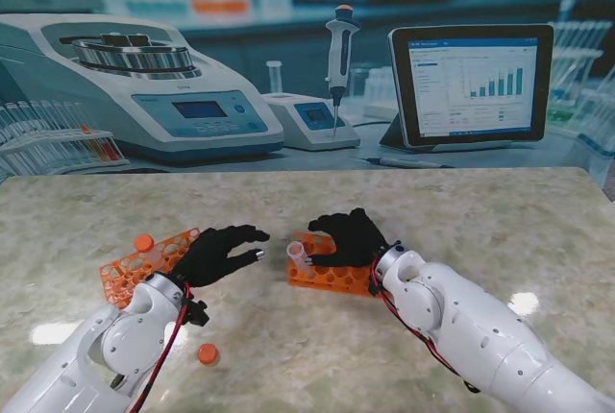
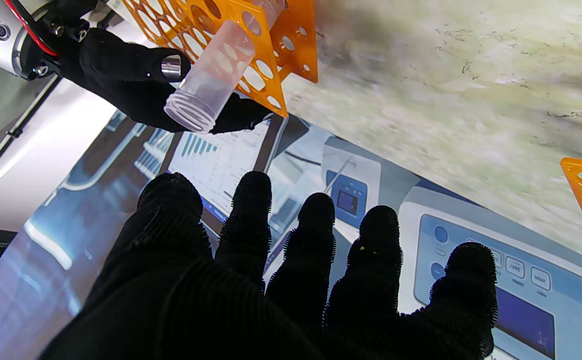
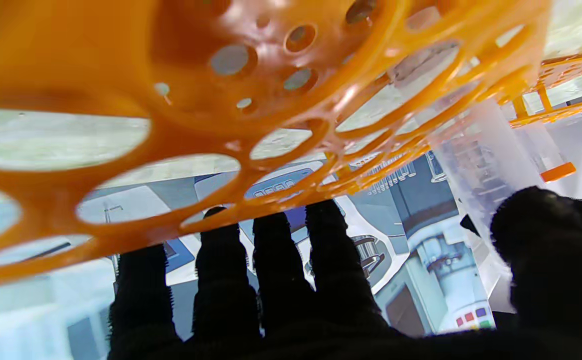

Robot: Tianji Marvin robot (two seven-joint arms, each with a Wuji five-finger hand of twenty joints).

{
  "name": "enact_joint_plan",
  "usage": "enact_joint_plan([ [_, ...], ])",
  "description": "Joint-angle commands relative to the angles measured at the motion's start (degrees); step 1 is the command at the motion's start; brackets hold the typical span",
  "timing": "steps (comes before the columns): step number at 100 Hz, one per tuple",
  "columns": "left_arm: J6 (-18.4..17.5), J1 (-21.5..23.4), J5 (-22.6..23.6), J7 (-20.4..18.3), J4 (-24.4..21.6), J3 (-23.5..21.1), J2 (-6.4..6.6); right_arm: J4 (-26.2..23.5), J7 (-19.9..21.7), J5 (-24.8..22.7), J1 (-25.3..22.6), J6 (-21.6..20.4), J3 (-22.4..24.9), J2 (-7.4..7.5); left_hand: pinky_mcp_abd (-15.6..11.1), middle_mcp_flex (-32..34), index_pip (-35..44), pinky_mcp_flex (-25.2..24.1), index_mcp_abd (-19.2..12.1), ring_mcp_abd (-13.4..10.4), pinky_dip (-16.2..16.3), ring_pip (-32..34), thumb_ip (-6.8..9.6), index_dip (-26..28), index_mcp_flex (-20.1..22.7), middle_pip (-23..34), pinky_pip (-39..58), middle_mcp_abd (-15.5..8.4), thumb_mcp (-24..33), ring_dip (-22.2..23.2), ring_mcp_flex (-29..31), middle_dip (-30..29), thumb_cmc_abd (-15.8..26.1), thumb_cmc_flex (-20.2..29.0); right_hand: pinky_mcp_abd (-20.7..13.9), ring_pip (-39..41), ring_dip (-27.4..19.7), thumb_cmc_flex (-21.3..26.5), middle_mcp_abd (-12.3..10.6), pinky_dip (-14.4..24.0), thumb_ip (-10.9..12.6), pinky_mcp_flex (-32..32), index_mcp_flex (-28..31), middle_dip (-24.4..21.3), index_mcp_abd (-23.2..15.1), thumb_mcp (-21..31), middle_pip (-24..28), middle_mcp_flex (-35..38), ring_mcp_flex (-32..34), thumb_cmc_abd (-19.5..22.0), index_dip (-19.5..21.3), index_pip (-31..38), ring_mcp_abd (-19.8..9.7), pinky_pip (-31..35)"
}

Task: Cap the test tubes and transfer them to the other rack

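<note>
On the marble table [image 1: 461, 211] there are two orange racks. The right hand [image 1: 348, 236] sits on top of the right rack [image 1: 332, 277], near the middle of the table. Its thumb tip touches a clear open tube [image 1: 297, 255] that leans out of the rack toward nine o'clock. In the left wrist view the tube [image 2: 211, 80] has no cap, and its ridged mouth shows, with the right hand's thumb tip resting against its side.

The left hand [image 1: 217, 253] hangs just at nine o'clock from that tube, with its fingers spread apart and holding nothing. Beside it, at about nine o'clock, lies the left rack [image 1: 130, 269] with one capped tube [image 1: 144, 242] in it. A loose orange cap [image 1: 208, 353] lies on the table at six o'clock from the left hand, beside the left arm.
</note>
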Motion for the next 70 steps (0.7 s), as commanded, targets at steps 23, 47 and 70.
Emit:
enact_joint_plan([
  [23,-0.1,-0.1,0.0,-0.2,0.2,0.1,0.06,0.7,-0.1,0.0,0.2,0.1,-0.4,-0.09,-1.3,-1.6,-0.7,-0.9,0.3,-1.6,-1.4,-0.6,-0.77,0.4,0.4,-1.0,-3.0,-0.3,-1.0,-0.8,-1.5,-1.6,2.7,-0.9,1.3,-1.9,-0.5,-1.3,1.1,-1.8,-0.9,-0.9,-0.9,-0.3,1.0,-0.2,-0.5,-1.2,-1.5,1.0,-0.3,-0.9,0.5,-0.5],
  [47,-0.2,-0.1,-0.1,-0.2,0.4,0.1,0.04,1.4,-0.6,0.7,1.1,0.3,-0.8,-0.48,-1.4,-1.6,-0.7,-0.9,0.3,-1.6,-1.2,-0.6,-0.77,0.4,0.4,-1.0,-3.2,-0.3,-1.1,-0.8,-1.5,-1.6,2.7,-0.8,1.3,-1.9,-0.5,-0.9,1.1,-1.8,-0.8,-0.8,-0.8,-0.3,0.9,-0.2,-0.4,-1.0,-1.2,1.0,0.0,-0.8,0.4,-0.2],
  [70,-0.3,0.0,-0.1,-0.1,0.4,-0.2,0.03,0.0,-0.3,0.1,0.2,0.0,-0.1,-0.13,-1.5,-1.6,-0.7,-1.0,0.2,-1.6,-1.2,-0.6,-0.78,0.4,0.4,-1.0,-3.3,-0.3,-1.1,-0.8,-1.5,-1.6,2.7,-0.9,1.4,-2.2,-0.6,-0.9,1.4,-2.0,-0.8,-1.1,-1.3,-0.4,1.4,-0.1,-0.7,-1.6,-1.8,0.6,0.0,-1.2,0.7,-0.4],
])
